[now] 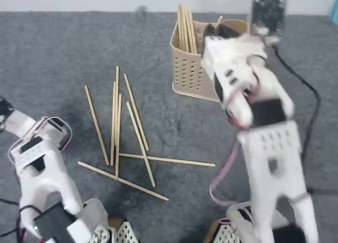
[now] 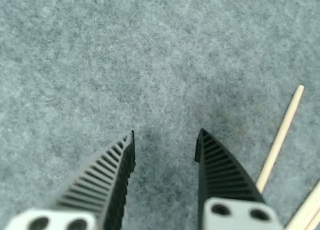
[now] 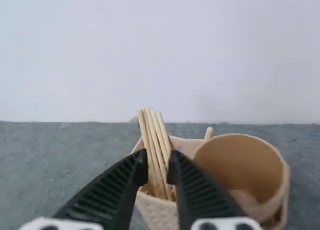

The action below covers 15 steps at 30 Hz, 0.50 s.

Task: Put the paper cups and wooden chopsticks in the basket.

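A beige perforated basket (image 1: 190, 74) stands at the back of the grey carpet, holding upright wooden chopsticks (image 1: 186, 31) and a paper cup (image 1: 235, 26). Several more chopsticks (image 1: 117, 121) lie scattered on the carpet in front of it. My right arm (image 1: 248, 90) hangs over the basket. Its gripper (image 3: 157, 154) is open by a narrow gap and holds nothing, with the standing chopsticks (image 3: 152, 135) and cup (image 3: 245, 165) beyond it. My left arm (image 1: 39, 158) is at the near left. Its gripper (image 2: 166, 134) is open and empty just above the carpet, beside one chopstick (image 2: 280, 140).
A white wall (image 3: 160, 50) rises behind the basket. A black cable (image 1: 311, 111) and a pink cable (image 1: 222, 174) trail beside the right arm. Perforated white-and-tan parts (image 1: 124, 233) sit at the near edge. Bare carpet (image 1: 63, 58) lies left of the basket.
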Each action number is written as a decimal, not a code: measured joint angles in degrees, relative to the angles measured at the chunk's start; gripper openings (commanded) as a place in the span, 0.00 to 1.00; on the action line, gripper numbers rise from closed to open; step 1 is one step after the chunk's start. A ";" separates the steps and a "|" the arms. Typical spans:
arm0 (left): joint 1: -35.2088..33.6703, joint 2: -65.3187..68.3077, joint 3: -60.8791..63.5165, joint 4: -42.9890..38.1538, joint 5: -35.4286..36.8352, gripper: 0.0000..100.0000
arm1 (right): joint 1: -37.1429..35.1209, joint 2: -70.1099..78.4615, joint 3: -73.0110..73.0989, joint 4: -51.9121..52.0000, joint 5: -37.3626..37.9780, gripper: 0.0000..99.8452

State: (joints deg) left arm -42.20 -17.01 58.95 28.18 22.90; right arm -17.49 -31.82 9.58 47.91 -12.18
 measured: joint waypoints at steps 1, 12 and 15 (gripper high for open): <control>0.00 0.00 0.00 0.00 0.00 0.19 | 0.00 -2.55 0.00 2.90 0.00 0.01; 2.29 0.09 -2.37 3.60 -0.53 0.19 | 0.97 -18.29 16.62 28.92 0.00 0.01; 4.31 0.09 -4.92 8.00 -0.53 0.19 | 3.43 -18.90 28.22 27.52 0.00 0.01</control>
State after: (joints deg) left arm -37.89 -16.92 54.02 36.18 22.37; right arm -14.07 -50.73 37.80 75.43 -12.18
